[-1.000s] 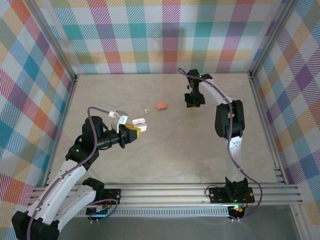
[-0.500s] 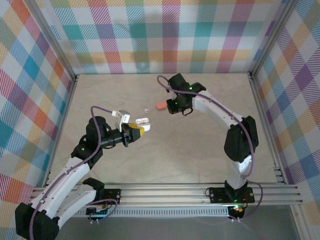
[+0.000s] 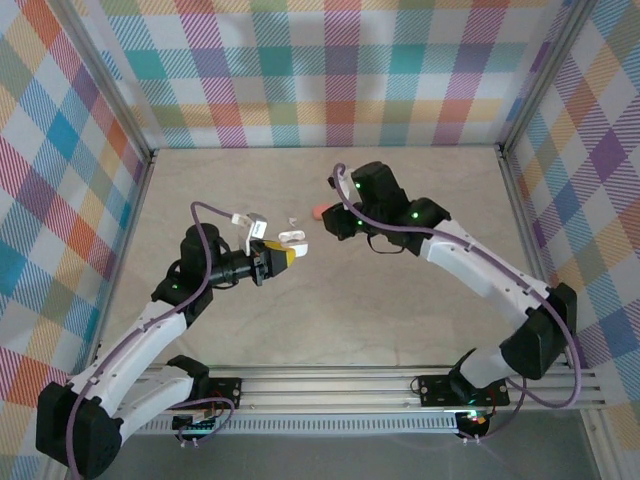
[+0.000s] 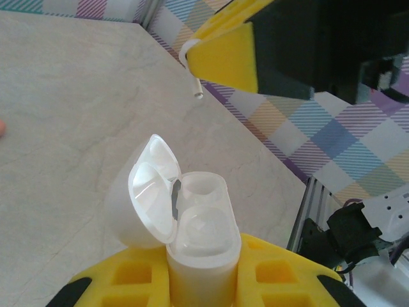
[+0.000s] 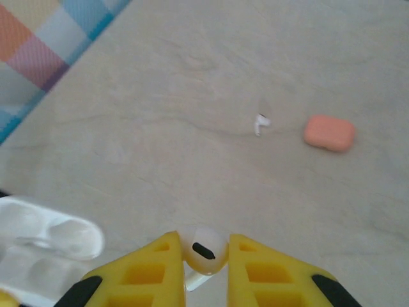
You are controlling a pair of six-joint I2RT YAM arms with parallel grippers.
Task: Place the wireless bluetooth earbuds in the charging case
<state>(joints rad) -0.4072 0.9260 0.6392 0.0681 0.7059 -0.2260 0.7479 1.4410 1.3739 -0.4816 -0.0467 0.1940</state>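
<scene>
Entry 1, left jaws: closed on the lower body of the white charging case (image 4: 199,256) and holding it above the desk (image 3: 400,300). Its lid (image 4: 148,192) was flipped fully open, and both wells (image 4: 203,187) were empty and facing up.

Entry 2, right jaws: narrow, pinching one white earbud (image 5: 203,251) by the head between my yellow pads (image 5: 156,275). From the left wrist, its stem hung down past the pads, beyond the case and not yet over a well.

Entry 3, desk stock: a second white earbud (image 5: 260,123) lay loose, just beside a closed salmon-pink case (image 5: 329,132).

Entry 4, step in hand, as I judged it: seating the held earbud.
- I needed to keep the left jaws motionless, so that only one side moved.
- The stem wanted to stand directly over a well and clear of the lid before I went down.
- The descent had to be straight and slow, because a tilted stem would catch the well's rim.
- I could not tell which well this bud belonged in, so resistance would mean trying the other.
- I meant to let go only once the head sat flush, since so small a bud would roll away if dropped early.
</scene>
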